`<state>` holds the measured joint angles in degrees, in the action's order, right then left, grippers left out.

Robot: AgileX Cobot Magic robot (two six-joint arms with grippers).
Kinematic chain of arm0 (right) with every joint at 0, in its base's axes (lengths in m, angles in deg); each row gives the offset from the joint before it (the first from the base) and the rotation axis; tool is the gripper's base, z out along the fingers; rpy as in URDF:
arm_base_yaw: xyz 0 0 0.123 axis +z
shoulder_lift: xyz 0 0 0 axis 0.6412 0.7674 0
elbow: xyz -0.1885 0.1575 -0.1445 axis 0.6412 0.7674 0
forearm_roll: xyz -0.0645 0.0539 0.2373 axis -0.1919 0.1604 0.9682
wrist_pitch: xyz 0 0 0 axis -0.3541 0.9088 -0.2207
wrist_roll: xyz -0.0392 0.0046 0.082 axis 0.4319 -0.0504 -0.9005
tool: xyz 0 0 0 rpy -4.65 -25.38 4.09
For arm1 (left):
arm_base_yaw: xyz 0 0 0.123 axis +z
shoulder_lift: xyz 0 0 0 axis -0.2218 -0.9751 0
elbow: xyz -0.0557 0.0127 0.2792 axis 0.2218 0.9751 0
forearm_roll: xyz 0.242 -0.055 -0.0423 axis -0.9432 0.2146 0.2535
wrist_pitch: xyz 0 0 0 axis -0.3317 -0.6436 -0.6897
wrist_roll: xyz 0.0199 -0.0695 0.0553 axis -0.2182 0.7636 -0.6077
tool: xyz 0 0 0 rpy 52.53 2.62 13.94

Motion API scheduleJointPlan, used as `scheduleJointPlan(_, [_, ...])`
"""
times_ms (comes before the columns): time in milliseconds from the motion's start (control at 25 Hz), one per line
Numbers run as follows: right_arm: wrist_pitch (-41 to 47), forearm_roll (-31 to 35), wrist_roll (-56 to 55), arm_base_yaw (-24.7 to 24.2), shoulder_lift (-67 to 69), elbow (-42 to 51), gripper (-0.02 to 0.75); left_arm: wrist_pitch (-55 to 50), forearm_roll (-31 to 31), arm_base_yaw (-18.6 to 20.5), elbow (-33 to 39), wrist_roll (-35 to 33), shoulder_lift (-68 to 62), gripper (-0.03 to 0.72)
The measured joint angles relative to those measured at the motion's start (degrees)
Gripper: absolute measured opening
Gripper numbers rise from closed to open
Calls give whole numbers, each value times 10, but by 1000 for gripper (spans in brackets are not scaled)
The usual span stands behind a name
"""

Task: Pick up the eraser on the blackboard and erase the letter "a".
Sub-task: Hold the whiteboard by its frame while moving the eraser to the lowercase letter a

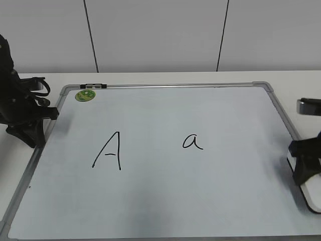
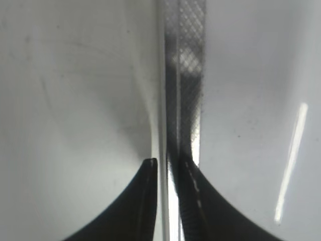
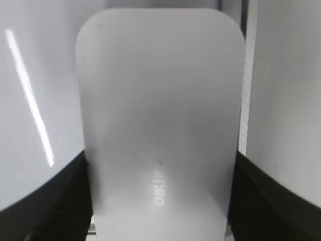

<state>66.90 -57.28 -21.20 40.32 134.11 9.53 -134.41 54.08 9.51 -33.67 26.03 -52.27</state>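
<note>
The blackboard (image 1: 200, 201) lies flat on the table, with a small black letter "a" (image 1: 192, 142) right of its middle. The white eraser (image 1: 312, 198) lies at the board's right edge, partly out of frame. In the right wrist view the eraser (image 3: 160, 100) fills the middle, grey lettering facing up. My right gripper (image 3: 160, 201) has a finger against each long side of it and is low over it in the exterior view (image 1: 305, 170). My left gripper (image 1: 32, 135) is slightly open and empty at the board's left edge; its fingertips (image 2: 168, 165) hang over the frame strip.
A larger capital "A" (image 1: 108, 150) is drawn left of the middle. A round green magnet (image 1: 85, 95) sits at the board's top left corner. A white wall rises behind the table.
</note>
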Motion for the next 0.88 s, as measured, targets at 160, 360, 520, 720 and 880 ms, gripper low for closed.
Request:
scheduleJointPlan(160, [57, 7, 0, 5, 0, -79, 522, 0, 0, 0, 0, -2, 0, 117])
scheduleJointPlan(360, [119, 7, 0, 56, 48, -175, 522, -1, 0, 0, 0, -2, 0, 123])
scheduleJointPlan(520, [158, 5, 0, 93, 105, -237, 522, -1, 1, 0, 0, -3, 0, 127])
scheduleJointPlan(720, [175, -2, -4, 139, 204, -368, 522, -5, 1, 0, 0, -6, 0, 136])
scheduleJointPlan(880, [176, 4, -5, 154, 248, -441, 522, -8, 1, 0, 0, -7, 0, 116])
